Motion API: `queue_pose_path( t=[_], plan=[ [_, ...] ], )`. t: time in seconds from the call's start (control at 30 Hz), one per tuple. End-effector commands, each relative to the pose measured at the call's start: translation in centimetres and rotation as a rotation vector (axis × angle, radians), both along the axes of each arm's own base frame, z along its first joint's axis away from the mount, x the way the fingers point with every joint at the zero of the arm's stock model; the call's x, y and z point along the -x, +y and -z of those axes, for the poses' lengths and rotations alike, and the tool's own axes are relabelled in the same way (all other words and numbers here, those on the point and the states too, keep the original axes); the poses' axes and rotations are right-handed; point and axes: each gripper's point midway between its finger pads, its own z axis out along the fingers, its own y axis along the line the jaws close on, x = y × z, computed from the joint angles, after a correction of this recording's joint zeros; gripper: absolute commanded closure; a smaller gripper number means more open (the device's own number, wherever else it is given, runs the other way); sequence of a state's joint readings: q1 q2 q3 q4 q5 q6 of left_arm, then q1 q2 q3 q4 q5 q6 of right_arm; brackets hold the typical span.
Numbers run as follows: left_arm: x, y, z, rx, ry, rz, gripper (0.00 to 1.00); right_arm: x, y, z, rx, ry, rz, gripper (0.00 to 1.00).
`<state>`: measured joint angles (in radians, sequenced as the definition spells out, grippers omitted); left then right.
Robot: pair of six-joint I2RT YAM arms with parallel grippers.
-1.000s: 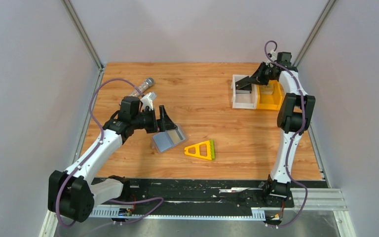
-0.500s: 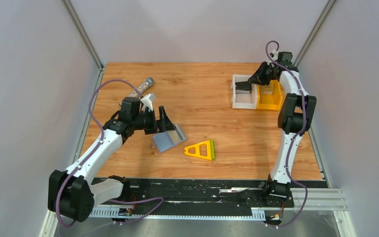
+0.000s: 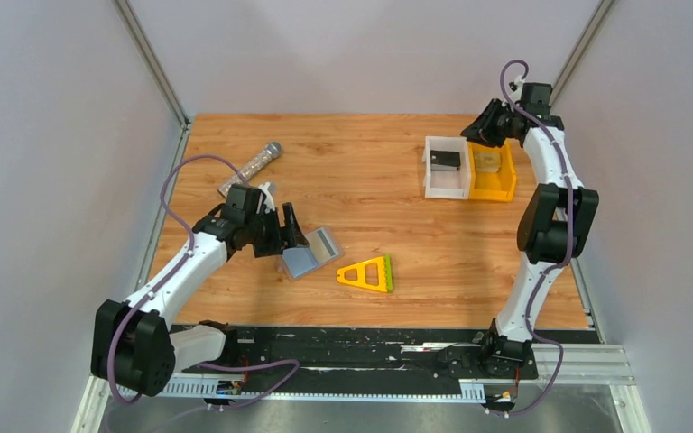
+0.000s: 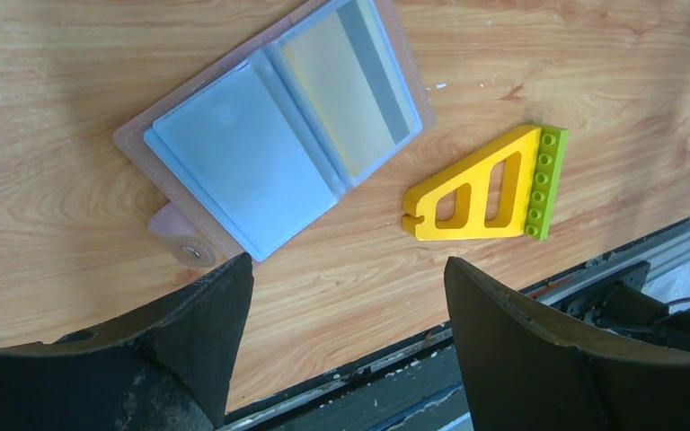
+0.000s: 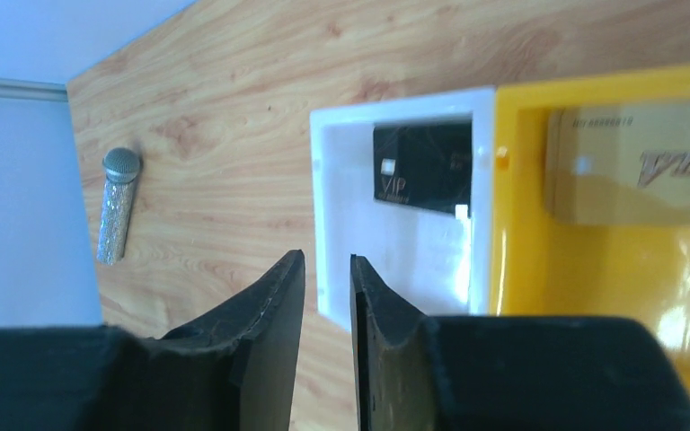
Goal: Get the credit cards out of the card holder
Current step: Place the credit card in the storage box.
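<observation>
Two left fingers (image 4: 189, 341) stand wide, empty, over the card holder (image 4: 234, 171) lying open on the desk (image 4: 548, 54); its tan credit card (image 4: 350, 90) looks thin, stiff, slick, so pinch its edge at the sleeve mouth. Right fingers (image 5: 269, 314), barely parted, hold nothing above the white bin (image 5: 323, 224).

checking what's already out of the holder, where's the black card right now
In the top view the black card lies inside the white bin at the table's far right, beside the yellow bin that holds a tan card.
</observation>
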<state>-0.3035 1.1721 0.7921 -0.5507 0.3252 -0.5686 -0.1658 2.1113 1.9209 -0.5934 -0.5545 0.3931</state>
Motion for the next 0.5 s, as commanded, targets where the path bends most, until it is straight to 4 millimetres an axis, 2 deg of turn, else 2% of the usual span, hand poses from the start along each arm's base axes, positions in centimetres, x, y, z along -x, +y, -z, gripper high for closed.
queue_pose_path(
  t=[0.0, 0.2, 0.33, 0.43, 0.47],
  plan=[
    [-0.3, 0.6, 0.9, -0.001, 0.016, -0.051, 0.15, 3.0, 2.7, -3.3, -0.014, -0.024, -0.011, 0.72],
    [-0.8, 1.8, 2.1, -0.034, 0.025, -0.093, 0.24, 7.5, 7.7, -2.2, 0.017, 0.02, -0.09, 0.64],
    [-0.9, 1.3, 2.9, 0.0, 0.041, -0.08, 0.3, 10.9, 13.3, -1.6, 0.022, 0.033, -0.199, 0.6],
    [-0.8, 0.2, 3.6, 0.065, 0.062, -0.053, 0.37, 13.4, 17.3, -0.4, 0.015, 0.038, -0.283, 0.55],
    [-0.8, 0.1, 3.8, 0.072, 0.068, -0.049, 0.43, 14.2, 18.7, -0.1, 0.014, 0.043, -0.307, 0.54]
  ],
)
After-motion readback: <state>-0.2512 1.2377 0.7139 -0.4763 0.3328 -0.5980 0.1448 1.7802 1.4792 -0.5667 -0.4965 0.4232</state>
